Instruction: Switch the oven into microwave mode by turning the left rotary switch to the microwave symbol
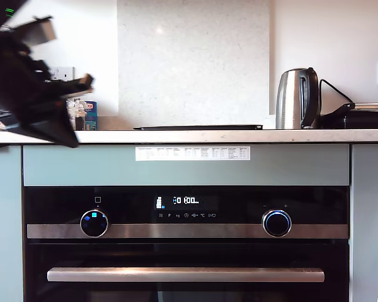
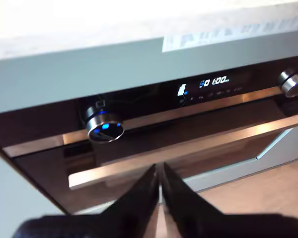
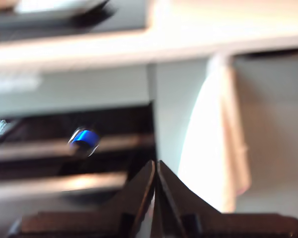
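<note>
turning the round blue-lit steel knob [image 1: 94,223], nine o'clock of the exterior view's digital display [image 1: 184,201], may slip: my first gripper [image 2: 159,174] and my second gripper [image 3: 155,167] are closed, empty.

You have one oven [image 1: 186,248] here. It carries two round knobs, the first knob [image 1: 94,223] and the second knob [image 1: 276,223], plus one display [image 1: 184,201] and one bar handle [image 1: 186,274]. You also get one kettle [image 1: 297,99] and one white label [image 1: 193,153].
</note>
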You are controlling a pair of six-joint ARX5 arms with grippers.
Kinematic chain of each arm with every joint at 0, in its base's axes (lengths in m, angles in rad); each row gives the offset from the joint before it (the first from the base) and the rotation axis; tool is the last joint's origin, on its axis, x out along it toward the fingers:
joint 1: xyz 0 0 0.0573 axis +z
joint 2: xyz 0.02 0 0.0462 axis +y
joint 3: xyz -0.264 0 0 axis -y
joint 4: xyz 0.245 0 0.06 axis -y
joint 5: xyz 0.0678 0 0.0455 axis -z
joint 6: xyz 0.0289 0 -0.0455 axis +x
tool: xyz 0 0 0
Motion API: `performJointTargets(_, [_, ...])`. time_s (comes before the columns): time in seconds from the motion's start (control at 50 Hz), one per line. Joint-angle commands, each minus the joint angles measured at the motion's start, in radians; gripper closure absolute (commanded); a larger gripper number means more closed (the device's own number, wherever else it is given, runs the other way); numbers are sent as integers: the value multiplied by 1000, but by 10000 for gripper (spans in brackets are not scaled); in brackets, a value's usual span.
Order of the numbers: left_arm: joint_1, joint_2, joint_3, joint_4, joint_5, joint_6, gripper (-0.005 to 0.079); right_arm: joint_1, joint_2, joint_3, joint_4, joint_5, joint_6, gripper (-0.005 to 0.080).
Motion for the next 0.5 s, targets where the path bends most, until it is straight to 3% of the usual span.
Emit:
performJointTargets(0.0, [0,-33,-40,10,8,-6,757,-32,5,-5,20,0,-11,765])
performJointTargets(0.08, [0,-82,-65,10,18,-10,757,-82,5,-5,37,-34,-10,764])
performJointTargets(0.28, [-1,-219,-135,10,19,-22,757,-141,5,-5,86,-325,-45,764])
performJointTargets(0.48, [-1,-377,-225,2,9,-32,757,-138,5,-5,48,-364,-51,764])
